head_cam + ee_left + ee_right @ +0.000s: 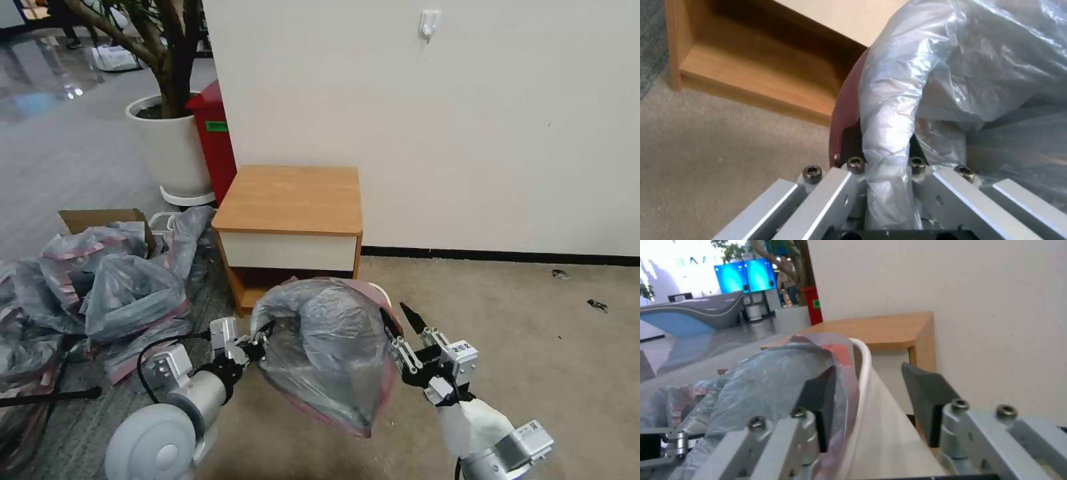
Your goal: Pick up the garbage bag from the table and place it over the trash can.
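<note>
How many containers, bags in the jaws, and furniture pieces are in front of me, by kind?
Garbage bag in the jaws: 1
Trash can: 1
Red bin: 1
Plant pot: 1
Cardboard box: 1
Table: 1
Total: 6

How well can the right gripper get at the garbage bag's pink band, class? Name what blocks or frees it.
Probably yes: the right gripper stands open at the garbage bag's edge, and the pink band and trash can rim lie between its fingers, nothing intervening.
</note>
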You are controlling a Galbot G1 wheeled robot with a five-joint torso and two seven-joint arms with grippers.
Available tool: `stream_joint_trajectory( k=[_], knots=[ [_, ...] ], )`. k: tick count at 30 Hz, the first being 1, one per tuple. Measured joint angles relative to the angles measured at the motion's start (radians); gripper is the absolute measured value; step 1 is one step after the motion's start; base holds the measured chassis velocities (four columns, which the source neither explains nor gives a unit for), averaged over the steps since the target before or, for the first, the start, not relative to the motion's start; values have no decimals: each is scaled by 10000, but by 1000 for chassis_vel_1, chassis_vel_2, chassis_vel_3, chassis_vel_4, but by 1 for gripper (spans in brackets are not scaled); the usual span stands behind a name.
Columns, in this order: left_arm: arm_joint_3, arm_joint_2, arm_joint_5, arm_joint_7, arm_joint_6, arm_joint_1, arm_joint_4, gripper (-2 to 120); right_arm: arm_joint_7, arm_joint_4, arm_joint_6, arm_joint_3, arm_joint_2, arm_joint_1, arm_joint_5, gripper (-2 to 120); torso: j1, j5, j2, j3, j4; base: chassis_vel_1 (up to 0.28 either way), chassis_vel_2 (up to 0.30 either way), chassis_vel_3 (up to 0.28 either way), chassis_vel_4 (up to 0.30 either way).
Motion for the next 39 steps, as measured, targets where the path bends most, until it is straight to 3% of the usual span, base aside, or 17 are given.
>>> stream_joint_trajectory(
  k=[6, 10, 32, 39],
  knots=[
    [11, -26, -4, -16, -3, -13, 109, 3, 1, 36, 105, -25, 56, -31, -173, 11, 0, 0, 0, 0, 0, 0, 0, 0, 0],
    [12, -32, -8, -20, -5, -19, 121, 3, 1, 29, 116, -33, 75, -36, -186, 2, 0, 0, 0, 1, 0, 0, 0, 0, 0],
    [57, 112, 28, 56, -8, 157, -141, 3, 210, -39, 115, 437, -22, 244, -12, 0, 0, 0, 0, 1, 0, 0, 0, 0, 0],
    [-17, 79, -307, 449, -29, 298, -420, 3, 224, -384, 106, 538, -76, 403, 133, 0, 0, 1, 0, 0, 0, 0, 0, 0, 0]
  ],
)
